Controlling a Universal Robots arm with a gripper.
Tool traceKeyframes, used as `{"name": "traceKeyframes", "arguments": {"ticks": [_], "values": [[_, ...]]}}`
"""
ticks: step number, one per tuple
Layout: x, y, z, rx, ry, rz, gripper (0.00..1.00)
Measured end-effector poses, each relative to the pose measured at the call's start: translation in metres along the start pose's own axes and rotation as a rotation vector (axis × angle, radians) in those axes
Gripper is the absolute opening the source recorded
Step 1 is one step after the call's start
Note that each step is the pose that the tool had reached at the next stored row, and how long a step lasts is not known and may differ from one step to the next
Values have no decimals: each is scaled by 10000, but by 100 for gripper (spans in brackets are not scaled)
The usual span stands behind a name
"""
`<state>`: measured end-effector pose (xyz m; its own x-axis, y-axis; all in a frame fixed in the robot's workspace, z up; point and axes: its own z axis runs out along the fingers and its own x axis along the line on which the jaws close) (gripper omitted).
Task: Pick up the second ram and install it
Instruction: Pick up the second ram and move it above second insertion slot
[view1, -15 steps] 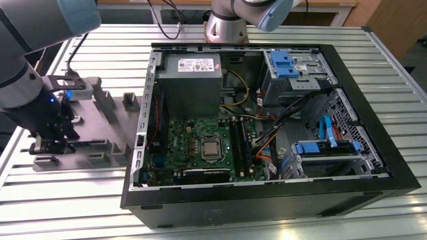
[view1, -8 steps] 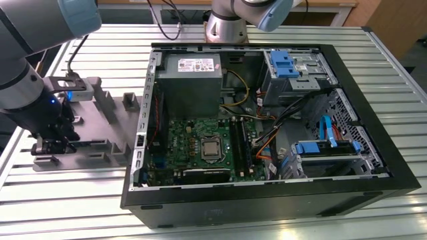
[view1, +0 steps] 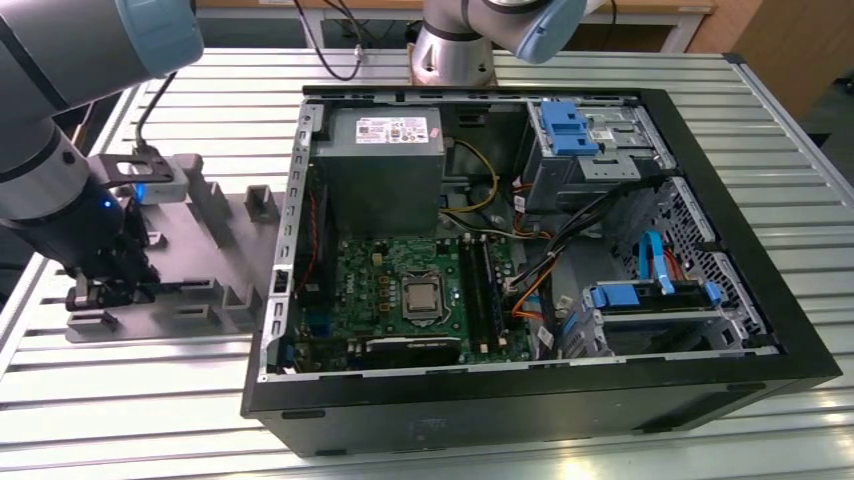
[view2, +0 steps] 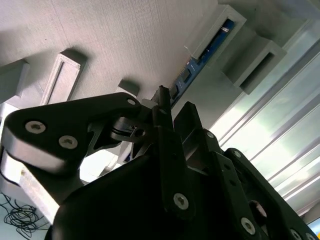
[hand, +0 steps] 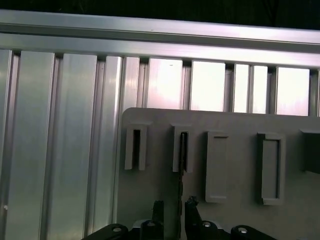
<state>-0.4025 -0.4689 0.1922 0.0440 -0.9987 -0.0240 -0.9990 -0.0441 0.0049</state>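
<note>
At the computer case's (view1: 561, 400) 9 o'clock in the exterior view, the gripper's (view1: 104, 290) parted fingers (hand: 158, 212) straddle the second ram (hand: 181, 165), its long axis threading their gap

Computer case (view1: 534, 412) beside seemingly plastic fixture (view1: 214, 250)

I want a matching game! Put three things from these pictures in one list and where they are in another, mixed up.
1. thin dark ram stick
2. square silver processor
3. black robot gripper

A. on the green motherboard
B. standing in a slot of the grey plastic fixture plate
C. over that plate, one finger either side of the stick

Pairs: 1-B, 2-A, 3-C
</note>
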Motion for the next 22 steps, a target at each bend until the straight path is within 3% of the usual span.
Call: {"name": "traceKeyframes", "arguments": {"ticks": [8,10,11,22], "values": [[-7,9,36,4,-128,0,31],[-7,9,36,5,-128,0,29],[-7,9,36,4,-128,0,22],[-9,27,48,5,-143,7,22]]}}
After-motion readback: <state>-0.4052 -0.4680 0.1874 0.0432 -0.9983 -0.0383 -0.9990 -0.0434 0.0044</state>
